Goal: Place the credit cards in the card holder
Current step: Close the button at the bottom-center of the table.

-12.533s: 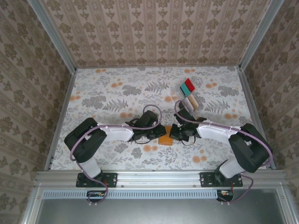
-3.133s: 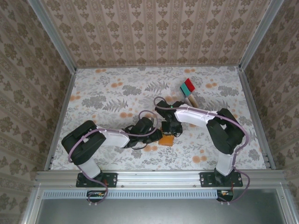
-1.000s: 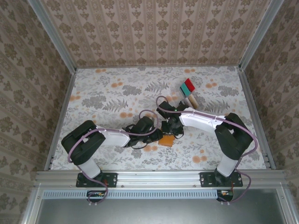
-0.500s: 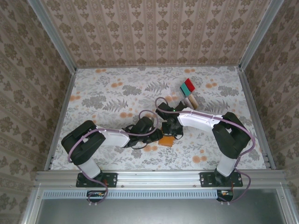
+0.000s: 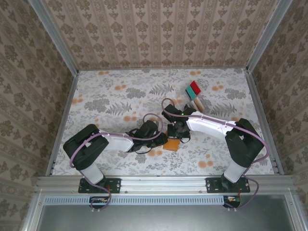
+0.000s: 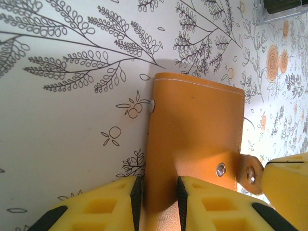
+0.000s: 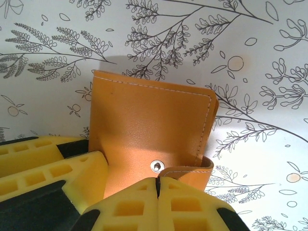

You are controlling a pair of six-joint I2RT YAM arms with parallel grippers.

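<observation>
The orange-tan card holder (image 5: 171, 145) lies folded on the floral table, just in front of centre. My left gripper (image 6: 158, 202) is part open around its near edge, one dark pad on each side of the leather (image 6: 195, 120). My right gripper (image 7: 157, 185) has its yellow fingers pressed together on the holder's snap tab (image 7: 185, 169), beside the metal stud (image 7: 156, 166). From above, the left gripper (image 5: 162, 138) and right gripper (image 5: 177, 134) meet over the holder. The credit cards (image 5: 194, 89), red and teal on top with pale ones in front, lie at the back right, apart from both grippers.
The right gripper's yellow finger (image 6: 288, 187) shows at the right edge of the left wrist view, touching the tab (image 6: 250, 173). A left finger (image 7: 48, 168) sits low left in the right wrist view. Metal rails (image 5: 260, 110) and patterned walls bound the table.
The right gripper's jaws have closed together on the holder's tab and its arm has shifted slightly. The left gripper keeps its hold and has not moved.
</observation>
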